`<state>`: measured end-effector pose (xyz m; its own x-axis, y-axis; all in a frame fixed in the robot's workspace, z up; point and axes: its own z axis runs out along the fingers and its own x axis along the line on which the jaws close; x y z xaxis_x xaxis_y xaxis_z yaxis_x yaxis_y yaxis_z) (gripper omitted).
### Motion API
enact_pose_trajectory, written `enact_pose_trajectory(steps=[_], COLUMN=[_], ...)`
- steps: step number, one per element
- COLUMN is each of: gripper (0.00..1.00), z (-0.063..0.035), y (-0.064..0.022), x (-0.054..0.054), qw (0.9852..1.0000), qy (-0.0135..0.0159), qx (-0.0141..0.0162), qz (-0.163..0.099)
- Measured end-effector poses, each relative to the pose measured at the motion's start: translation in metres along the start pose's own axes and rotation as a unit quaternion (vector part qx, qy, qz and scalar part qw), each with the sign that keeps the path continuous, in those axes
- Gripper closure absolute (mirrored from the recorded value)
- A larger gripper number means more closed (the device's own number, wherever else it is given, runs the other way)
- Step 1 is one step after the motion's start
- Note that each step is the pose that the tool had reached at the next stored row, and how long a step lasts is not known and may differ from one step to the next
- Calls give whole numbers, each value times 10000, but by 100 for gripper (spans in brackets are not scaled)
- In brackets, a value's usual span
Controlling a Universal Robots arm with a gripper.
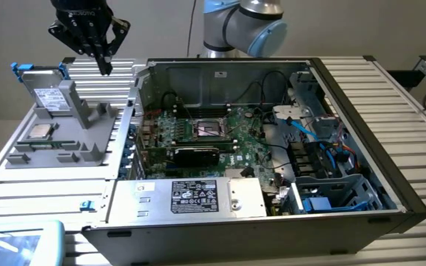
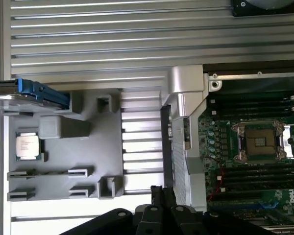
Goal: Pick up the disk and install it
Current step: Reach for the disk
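The job has not started yet. The disk [image 1: 48, 95] sits in the grey holder [image 1: 87, 119] on the tabletop [image 1: 42, 194], on the exterior view's left, beside the open computer case [image 1: 346, 72]. A small square chip [image 1: 39, 132] lies in the same holder, just in front of the disk.

The jaws are shut tight and hold nothing. They hang in the air above the holder, a little toward the case from the top of the disk. They do not touch it. In the wrist view the dark fingertips [image 2: 157, 193] point down near the case wall, and the disk [image 2: 39, 93] is well off to one side.

So both parts of the job are left, I think: the disk has not been picked up, and it has not been put in the case.

The disk stands up on its edge. Its blue frame is at the top, and its lower part is tucked into the holder. Its long side seems to run up and down. The flat side with the white label faces the exterior camera. From above, in the wrist view, the disk shows as a thin strip with a blue end.
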<state>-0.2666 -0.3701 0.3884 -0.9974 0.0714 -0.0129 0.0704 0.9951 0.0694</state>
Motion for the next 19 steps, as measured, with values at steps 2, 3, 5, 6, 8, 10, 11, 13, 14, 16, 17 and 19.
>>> enact_pose_trajectory(steps=[2,3,5,6,8,10,11,13,14,16,17,19], gripper=[89,89,89,89,89,89,89,89,89,89,89,89], z=[10,15,24,28,36,46,50,59,63,73,77,84], y=[24,34,49,57,71,86,93,108,116,130,137,151], x=[65,100,177,215,294,372,412,493,533,610,650,726], qw=[10000,10000,10000,10000,10000,9999,9999,9999,9999,9998,9998,9997], qy=[1,1,3,5,6,8,9,11,12,13,14,17], qx=[-18,-28,-53,-66,-91,-117,-130,-156,-169,-194,-208,-234], qz=[1,1,1,1,2,2,3,3,3,3,4,5])
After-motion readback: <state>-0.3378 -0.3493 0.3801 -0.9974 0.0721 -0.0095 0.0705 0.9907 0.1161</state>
